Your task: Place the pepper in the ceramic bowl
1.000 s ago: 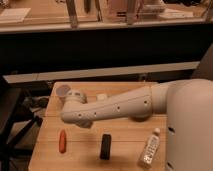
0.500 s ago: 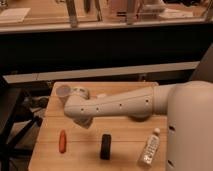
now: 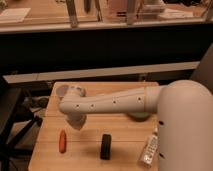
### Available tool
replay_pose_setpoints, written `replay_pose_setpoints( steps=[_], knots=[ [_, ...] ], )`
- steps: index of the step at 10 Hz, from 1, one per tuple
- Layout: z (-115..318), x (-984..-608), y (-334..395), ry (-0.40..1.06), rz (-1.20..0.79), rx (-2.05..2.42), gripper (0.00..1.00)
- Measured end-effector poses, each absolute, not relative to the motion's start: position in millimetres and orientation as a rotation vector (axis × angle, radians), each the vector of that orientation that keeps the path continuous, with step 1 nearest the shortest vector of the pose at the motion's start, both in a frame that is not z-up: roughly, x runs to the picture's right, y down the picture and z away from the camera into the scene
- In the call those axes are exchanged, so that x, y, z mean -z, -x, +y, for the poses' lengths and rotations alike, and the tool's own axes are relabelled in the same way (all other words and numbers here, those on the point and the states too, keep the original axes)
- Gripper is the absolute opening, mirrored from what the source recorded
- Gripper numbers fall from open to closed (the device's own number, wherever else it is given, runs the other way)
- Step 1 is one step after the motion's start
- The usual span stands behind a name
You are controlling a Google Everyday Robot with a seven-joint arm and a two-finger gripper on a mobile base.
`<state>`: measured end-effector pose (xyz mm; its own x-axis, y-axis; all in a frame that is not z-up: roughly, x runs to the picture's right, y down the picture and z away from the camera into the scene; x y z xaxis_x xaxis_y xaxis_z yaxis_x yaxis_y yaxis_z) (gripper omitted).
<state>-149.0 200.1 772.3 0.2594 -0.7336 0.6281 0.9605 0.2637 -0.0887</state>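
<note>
The white arm [image 3: 115, 102] reaches from the right side of the frame across the middle of the wooden table [image 3: 47, 159]. It ends at the left, where the gripper [image 3: 76, 123] points downward, above and slightly to the right of the pepper [image 3: 62, 141]. Whether the gripper is open or closed I cannot tell, because the end of the arm hides it. It does not appear to touch the pepper.

The pepper lies flat on the table in the lower left of the frame, its long side running toward the front edge. I judge that the gripper is placed there to come down on the pepper, so the pickup is not yet done.

The ceramic bowl [image 3: 138, 116] is in the middle right, and only a green strip of it shows below the arm. The pepper is therefore well apart from its goal.

A black bar [image 3: 106, 146] stands to the right of the pepper, between it and the bowl. Near the lower right edge lies a small bottle [image 3: 149, 150]. A white cup [image 3: 62, 91] sits near the upper left corner, just beside the arm's elbow.

Around the pepper the wood is bare, so there is room to descend. The left edge of the table is near, so a push could probably roll the pepper off. The way to the bowl probably passes over the black bar, so the pepper must be lifted first.
</note>
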Motion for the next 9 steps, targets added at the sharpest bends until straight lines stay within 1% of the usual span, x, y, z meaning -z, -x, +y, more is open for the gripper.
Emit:
replay_pose_setpoints(
  steps=[3,6,7,8,9],
  knots=[
    [208,-770,181,0.528,-0.579,1.275,0.03],
    [212,-759,211,0.524,-0.620,1.335,0.03],
    [214,-754,219,0.528,-0.645,1.354,0.05],
    [216,-752,219,0.547,-0.651,1.357,0.16],
    [218,-752,220,0.546,-0.649,1.359,0.22]
  ],
)
